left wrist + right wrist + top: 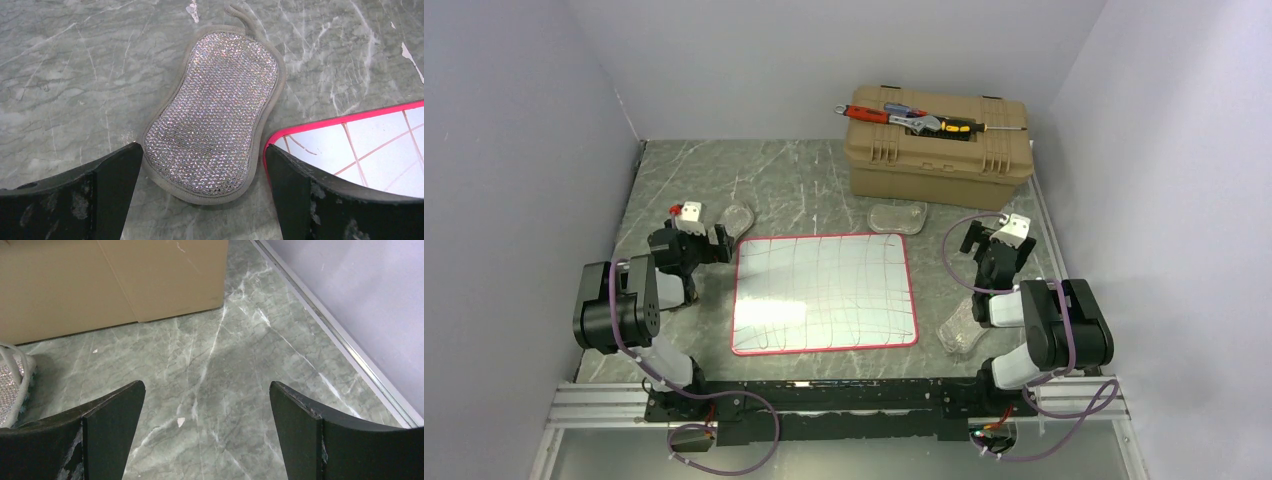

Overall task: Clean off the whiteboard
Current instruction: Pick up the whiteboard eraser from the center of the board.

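Observation:
The whiteboard (824,293) lies flat mid-table, white with a thin red rim, and thin red pen lines cross its surface. Its far-left corner (380,150) shows in the left wrist view. Just off that corner lies a glittery grey scrubbing pad (215,110), also seen from above as the pad (736,218). My left gripper (202,146) stands open just short of the pad's near end, holding nothing; from above the left gripper (706,236) sits left of the board. My right gripper (206,383) is open over bare table, and from above the right gripper (989,240) is right of the board.
A tan toolbox (939,145) with hand tools (914,118) on its lid stands at the back right, its wall (110,280) ahead of my right gripper. A second pad (898,216) lies behind the board, a third (959,330) by its right side. Walls enclose the table.

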